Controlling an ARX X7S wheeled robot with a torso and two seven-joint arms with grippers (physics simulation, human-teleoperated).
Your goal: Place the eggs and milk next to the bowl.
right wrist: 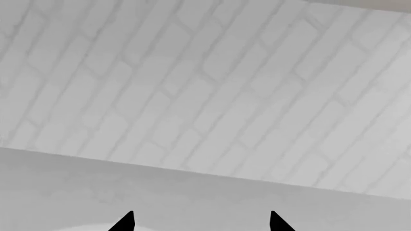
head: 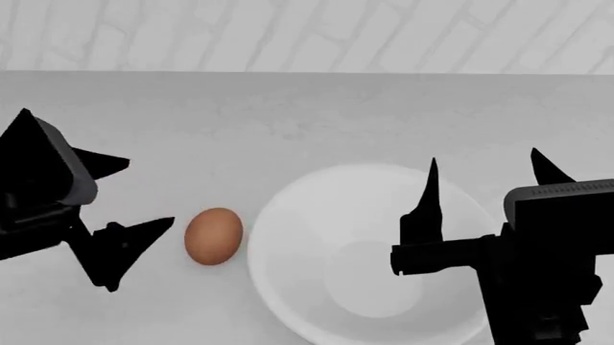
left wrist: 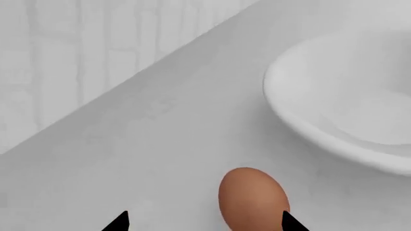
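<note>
The reddish-brown egg [head: 213,236] lies on the white counter just left of the large white bowl [head: 278,208]. My left gripper [head: 134,198] is open to the left of the egg, and its fingertips end just short of it. In the left wrist view the egg [left wrist: 252,197] sits close to one fingertip of the open gripper [left wrist: 205,222], with the bowl [left wrist: 308,120] beyond it. My right gripper [head: 484,172] is open and empty above the bowl. In its wrist view [right wrist: 200,222] it faces the wall. The white egg and the milk are out of view.
A white brick wall [head: 307,32] runs along the far edge of the counter [head: 317,115]. It also fills most of the right wrist view [right wrist: 205,86].
</note>
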